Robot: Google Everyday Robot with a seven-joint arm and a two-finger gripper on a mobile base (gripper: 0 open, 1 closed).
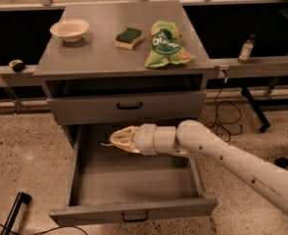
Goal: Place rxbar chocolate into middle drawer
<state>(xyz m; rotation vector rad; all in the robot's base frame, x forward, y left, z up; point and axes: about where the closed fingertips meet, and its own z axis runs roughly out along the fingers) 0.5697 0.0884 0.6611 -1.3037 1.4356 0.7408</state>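
plainly, you cannot place the rxbar chocolate with certainty; only a dark sliver shows at the tip of the gripper [115, 138]; it hangs over the rear left of the open middle drawer [134, 210], its grip not discernible; on the cabinet top [95, 55] sit a sponge [129, 37], a green bag [166, 45] and a bowl [69, 29].

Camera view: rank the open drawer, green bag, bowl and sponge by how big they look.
Middle drawer, pulled open; the gripper hangs over its back part.
Green bag.
Bowl.
Sponge, clearly smaller than the bowl.
The last three lie farther off, so the drawer's lead is partly nearness.
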